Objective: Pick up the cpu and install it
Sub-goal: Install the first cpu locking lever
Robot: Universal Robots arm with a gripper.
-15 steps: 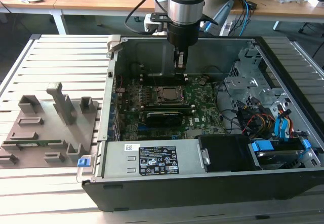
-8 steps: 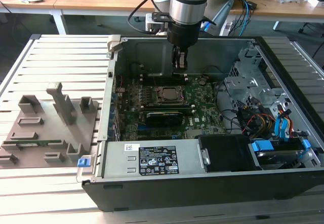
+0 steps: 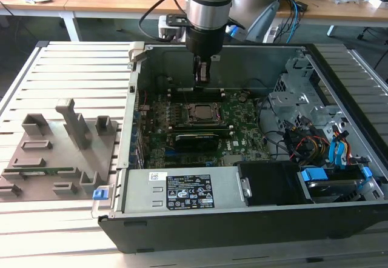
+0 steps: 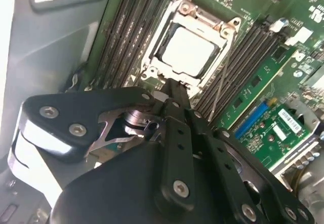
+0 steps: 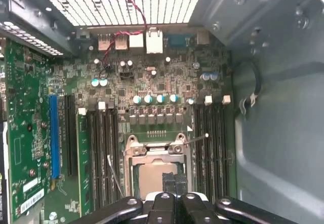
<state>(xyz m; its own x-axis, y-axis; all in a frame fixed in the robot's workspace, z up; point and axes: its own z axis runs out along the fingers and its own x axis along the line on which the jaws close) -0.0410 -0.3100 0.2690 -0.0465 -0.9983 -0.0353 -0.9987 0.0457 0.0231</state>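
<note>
Directly below the closed pincer [image 4: 174,89], the cpu [image 4: 188,50] lies socketed.

The arm [image 3: 209,4] comes straight down from the top in the exterior view. It is a thick silver tube with a black ring at the end. Below the ring hangs the hand [image 3: 203,74], which points down. The hand is thin and dark, and its two fingers [image 3: 204,71] are pressed close together with nothing between them. In the second wrist view the hand [image 4: 174,89] has black metal links with round screws, and the fingers [image 4: 177,100] meet at a narrow tip. In the first wrist view the fingertips [image 5: 174,181] sit side by side, touching.
</note>
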